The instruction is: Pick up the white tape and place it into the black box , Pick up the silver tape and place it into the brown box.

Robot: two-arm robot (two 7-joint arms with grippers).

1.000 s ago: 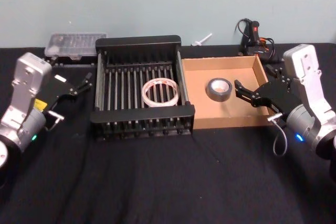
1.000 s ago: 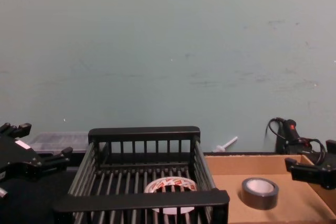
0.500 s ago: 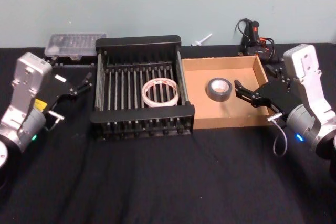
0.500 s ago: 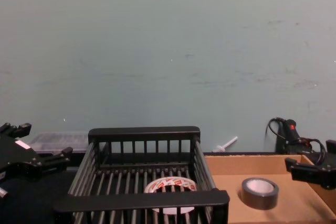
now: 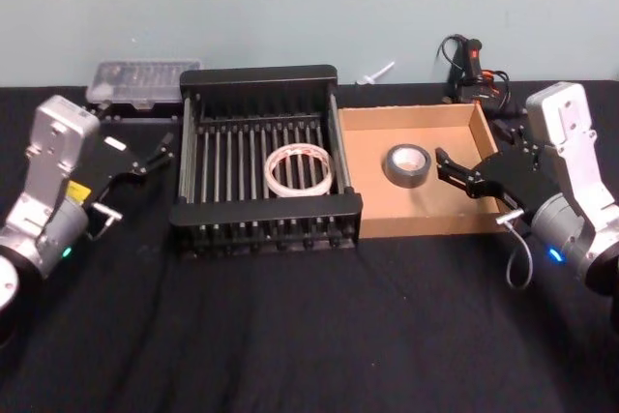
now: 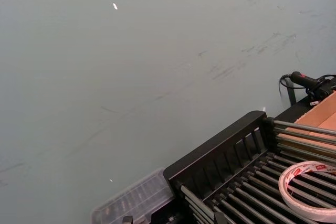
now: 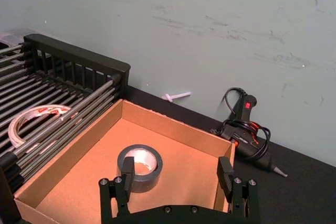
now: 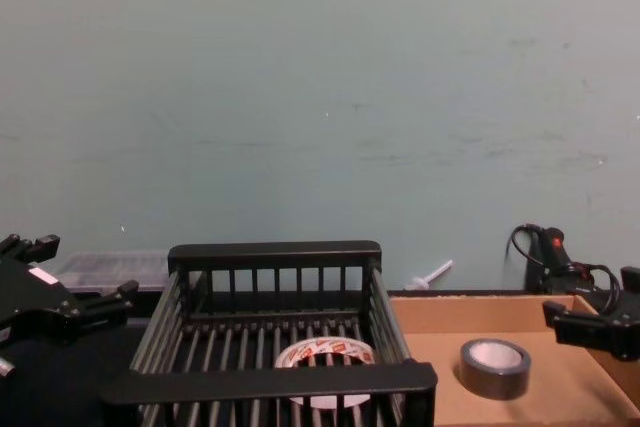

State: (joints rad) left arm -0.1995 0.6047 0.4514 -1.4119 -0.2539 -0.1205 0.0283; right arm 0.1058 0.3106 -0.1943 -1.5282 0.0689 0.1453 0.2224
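Fingers (image 7: pixel 227 170) spread, nothing moved since (tapes boxed)

Two tape rolls, white tape (image 5: pixel 299 169) and silver tape (image 5: pixel 407 164); two boxes, black box (image 5: pixel 261 79) and brown box (image 5: pixel 426 219); one glue gun (image 5: pixel 470 73); one clear case (image 5: pixel 141 81).

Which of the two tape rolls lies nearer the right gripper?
The dull silver-grey duct tape roll, lying flat in the brown cardboard tray just ahead of the right gripper; the white roll with red print sits in the black slatted crate.

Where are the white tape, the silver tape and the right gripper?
white tape (image 5: pixel 300 170), head view, near band of the roll.
silver tape (image 7: pixel 139 168), right wrist view, outer grey side of the roll.
right gripper (image 7: pixel 177 174), right wrist view, midway between its open fingertips.
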